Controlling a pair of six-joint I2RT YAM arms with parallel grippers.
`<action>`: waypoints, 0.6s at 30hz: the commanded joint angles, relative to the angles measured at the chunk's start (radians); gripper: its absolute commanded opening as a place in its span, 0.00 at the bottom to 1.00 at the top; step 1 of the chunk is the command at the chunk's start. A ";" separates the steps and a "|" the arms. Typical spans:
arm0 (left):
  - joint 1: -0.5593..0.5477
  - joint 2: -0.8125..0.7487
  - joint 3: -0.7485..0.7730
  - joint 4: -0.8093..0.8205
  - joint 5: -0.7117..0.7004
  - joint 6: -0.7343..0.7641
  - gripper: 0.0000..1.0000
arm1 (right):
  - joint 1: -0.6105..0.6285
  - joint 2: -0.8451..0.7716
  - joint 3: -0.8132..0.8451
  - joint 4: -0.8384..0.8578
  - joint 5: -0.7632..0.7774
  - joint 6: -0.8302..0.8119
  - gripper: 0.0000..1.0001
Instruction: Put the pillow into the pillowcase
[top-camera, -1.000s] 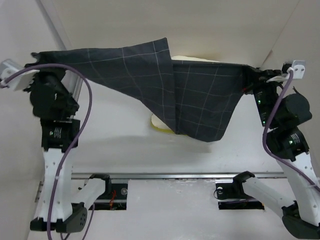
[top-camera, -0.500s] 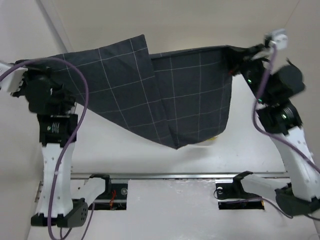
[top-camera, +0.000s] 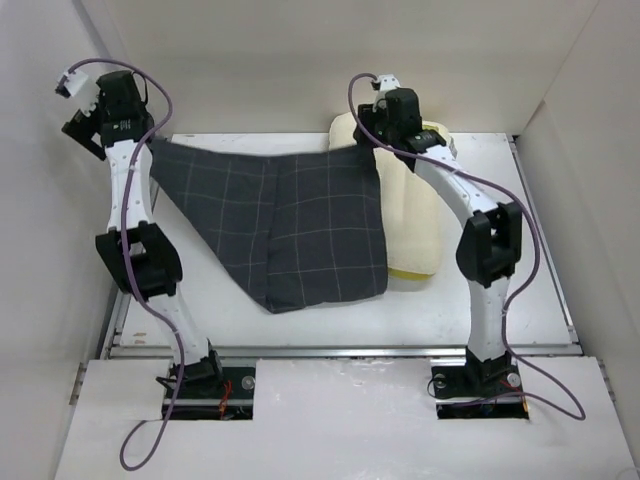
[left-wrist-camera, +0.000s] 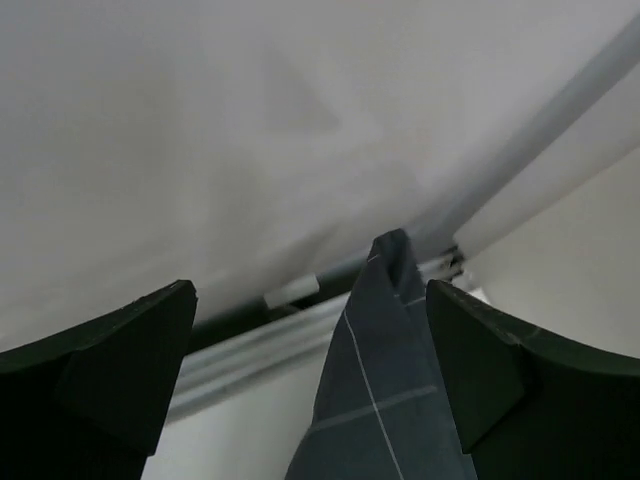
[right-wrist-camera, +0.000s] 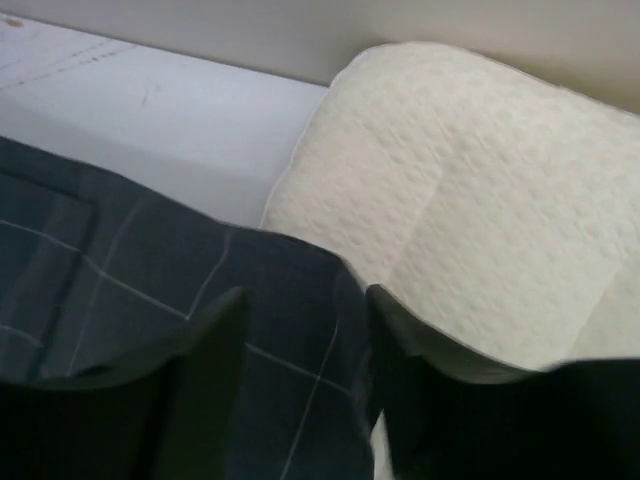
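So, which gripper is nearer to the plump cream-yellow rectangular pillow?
Right. The right gripper hovers at the pillow's far left corner. The left gripper is far to the left, across the dark grey checked fabric pillowcase.

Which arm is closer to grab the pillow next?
Right. The right gripper hovers at the pillowcase corner beside the pillow; the left gripper is at the opposite corner, far from it.

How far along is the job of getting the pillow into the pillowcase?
Done: the pillowcase lies spread on the table, its right edge against the pillow. In hand: nothing. The left end effector and right end effector both stand open at the case's far corners. Left: the main step. The pillow lies uncovered beside the case and must be pushed inside.
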 joint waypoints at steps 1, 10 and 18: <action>-0.018 0.006 0.132 -0.160 0.098 -0.090 1.00 | -0.043 -0.027 0.149 -0.050 -0.051 -0.004 0.57; -0.280 -0.233 -0.260 0.154 0.342 0.094 1.00 | -0.163 -0.255 -0.196 -0.089 0.184 0.091 1.00; -0.566 -0.180 -0.567 0.164 0.359 -0.026 1.00 | -0.304 -0.341 -0.633 -0.030 -0.013 0.266 1.00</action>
